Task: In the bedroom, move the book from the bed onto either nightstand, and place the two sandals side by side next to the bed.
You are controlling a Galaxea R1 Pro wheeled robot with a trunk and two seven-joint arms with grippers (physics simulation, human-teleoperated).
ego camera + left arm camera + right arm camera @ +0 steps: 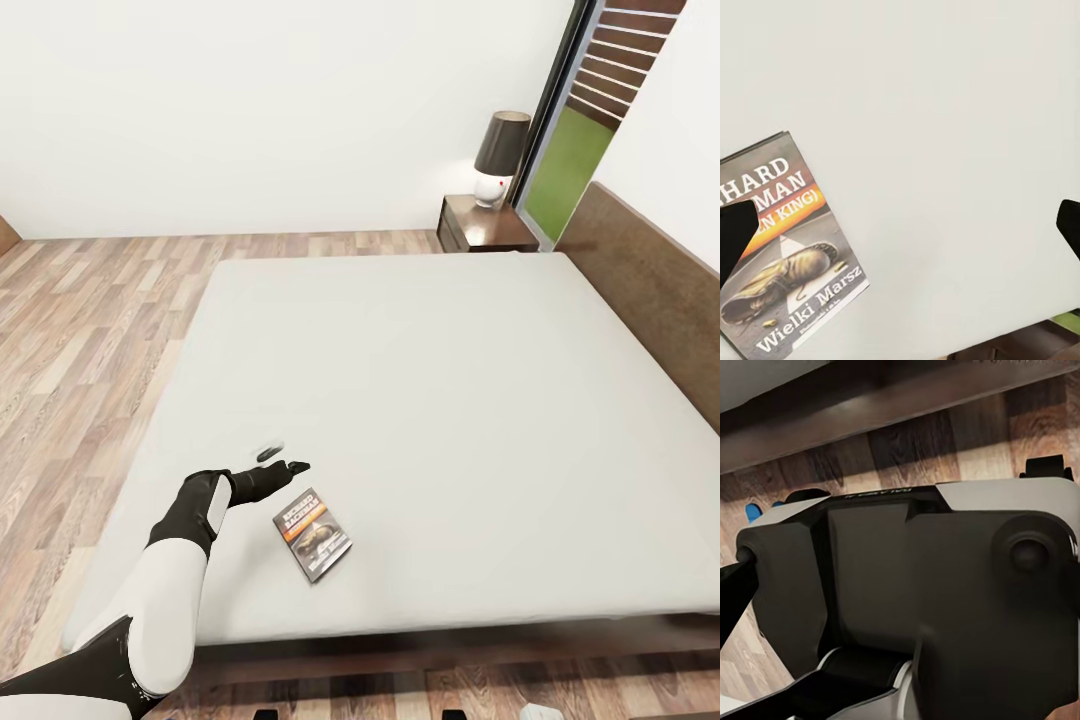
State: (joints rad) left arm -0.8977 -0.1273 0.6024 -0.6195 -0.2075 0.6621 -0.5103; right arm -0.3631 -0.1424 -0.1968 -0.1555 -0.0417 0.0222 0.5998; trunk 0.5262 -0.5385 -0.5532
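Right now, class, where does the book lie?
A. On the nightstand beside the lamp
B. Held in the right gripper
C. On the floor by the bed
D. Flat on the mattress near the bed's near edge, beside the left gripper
D: the book lies flat on the pale mattress, just beside the open left gripper, far from the nightstand.

A lamp point(499, 157) with a dark shade stands by the window point(570, 150); white wall point(250, 110) behind.
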